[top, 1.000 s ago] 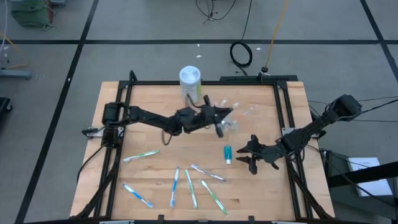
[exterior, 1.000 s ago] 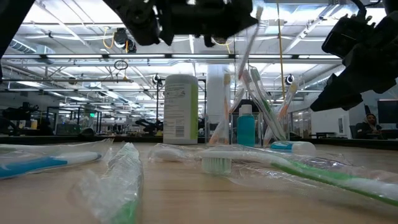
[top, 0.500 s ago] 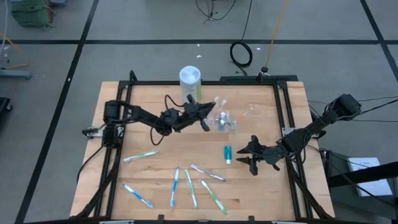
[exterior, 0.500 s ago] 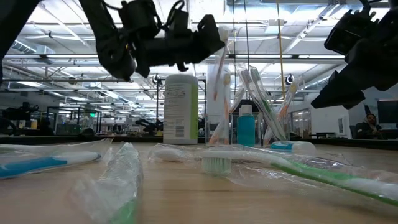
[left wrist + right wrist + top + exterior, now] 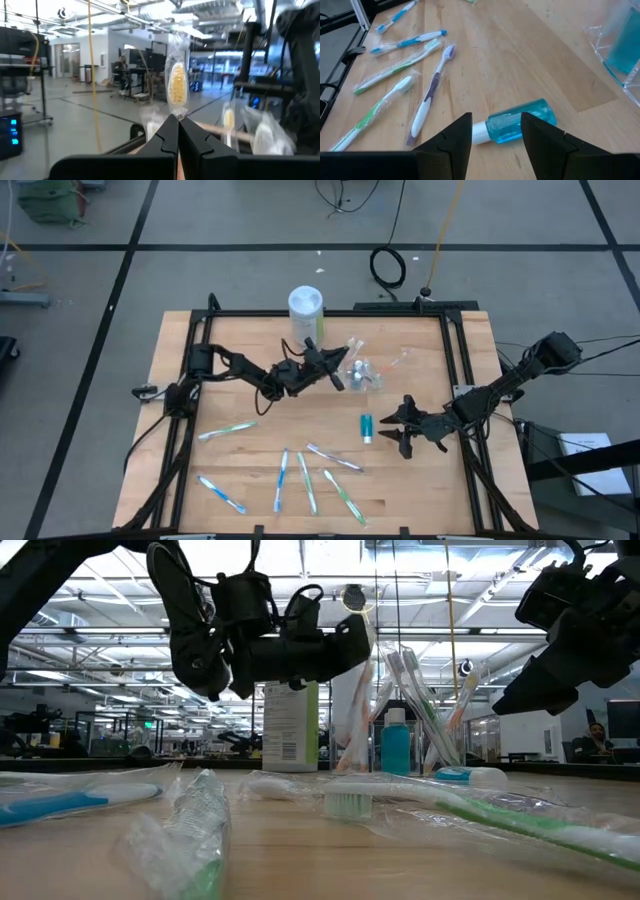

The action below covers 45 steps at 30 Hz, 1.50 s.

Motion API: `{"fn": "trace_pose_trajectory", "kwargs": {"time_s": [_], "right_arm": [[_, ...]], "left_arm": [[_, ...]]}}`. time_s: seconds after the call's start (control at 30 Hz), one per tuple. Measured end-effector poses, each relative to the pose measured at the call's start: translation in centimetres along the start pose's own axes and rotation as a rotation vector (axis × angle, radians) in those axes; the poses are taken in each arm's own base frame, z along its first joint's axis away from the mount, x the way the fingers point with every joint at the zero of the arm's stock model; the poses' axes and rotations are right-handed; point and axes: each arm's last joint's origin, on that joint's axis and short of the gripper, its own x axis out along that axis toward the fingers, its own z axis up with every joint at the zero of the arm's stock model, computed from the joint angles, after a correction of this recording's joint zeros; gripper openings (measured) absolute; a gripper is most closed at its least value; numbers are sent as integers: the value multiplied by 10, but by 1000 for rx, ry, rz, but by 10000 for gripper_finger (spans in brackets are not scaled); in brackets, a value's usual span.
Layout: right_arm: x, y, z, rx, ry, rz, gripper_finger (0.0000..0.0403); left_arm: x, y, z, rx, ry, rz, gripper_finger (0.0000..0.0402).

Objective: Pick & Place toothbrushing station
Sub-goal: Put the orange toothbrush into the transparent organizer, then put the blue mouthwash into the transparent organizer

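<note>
The clear cup (image 5: 365, 376) stands on the table right of centre and holds several wrapped toothbrushes and a teal bottle (image 5: 395, 745). My left gripper (image 5: 339, 380) is just left of the cup and above it, shut on a clear-wrapped toothbrush (image 5: 176, 87) with a yellowish head. My right gripper (image 5: 400, 436) hovers open above the table. Its fingers stand on either side of a small teal bottle that lies flat on the wood, and they do not touch it. My left gripper pinches the wrapped toothbrush just below its head (image 5: 176, 113) between the ends of its two shut fingers. The fingers come about level from the table's left and lie across the brush. The brush stands nearly upright, head up (image 5: 352, 597), with its lower part going down toward the cup.
A white-lidded, green-labelled canister (image 5: 306, 308) stands at the far edge, close behind the left arm. Several wrapped toothbrushes lie loose on the near half of the table (image 5: 281, 478), one of them farther left (image 5: 228, 430). A black frame (image 5: 452, 340) rims the table.
My left gripper has drawn back from over the cup toward the table's left and has come down, staying shut. The toothbrush it holds has gone from slanted to nearly upright beside the cup.
</note>
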Motion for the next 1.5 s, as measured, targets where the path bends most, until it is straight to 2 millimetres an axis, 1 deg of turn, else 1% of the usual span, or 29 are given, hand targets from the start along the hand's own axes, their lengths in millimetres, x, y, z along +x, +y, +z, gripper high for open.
{"fn": "trace_pose_trajectory", "kwargs": {"time_s": [0.07, 0.23, 0.33, 0.43, 0.53, 0.6, 0.73, 0.8, 0.93, 1.13, 1.3, 1.4, 1.5], "right_arm": [[0, 0, 0, 1, 0, 1, 160], [0, 0, 0, 10, 1, 2, 160], [0, 0, 0, 11, 1, 2, 160], [0, 0, 0, 11, 1, 2, 160], [0, 0, 0, 10, 1, 2, 160], [0, 0, 0, 11, 1, 2, 160], [0, 0, 0, 11, 1, 2, 160], [0, 0, 0, 11, 1, 2, 160], [0, 0, 0, 10, 2, 2, 160], [0, 0, 0, -21, 2, 2, 160], [1, 0, -1, -52, 4, 1, 160], [6, 3, -4, -170, 12, 36, 160], [15, 10, -3, -255, -45, 98, 160]], "left_arm": [[-1, -2, -1, 29, 13, 22, 0], [-8, -10, -1, 22, 34, 197, 1], [-13, -17, -2, 25, 62, 245, 5], [-17, -23, -8, -5, 111, 252, 14], [-19, -27, -15, 48, 184, 238, 23], [-21, -28, -18, 52, 210, 234, 31], [-21, -28, -19, 42, 219, 235, 58], [-20, -28, -17, 42, 216, 235, 76], [-18, -29, -2, 65, 205, 239, 114], [-20, -33, 32, 166, 252, 256, 158], [-27, -41, 60, 235, 306, 207, 173], [-34, -46, 75, 250, 336, 150, 174], [-38, -48, 85, 249, 353, 118, 175]]}}
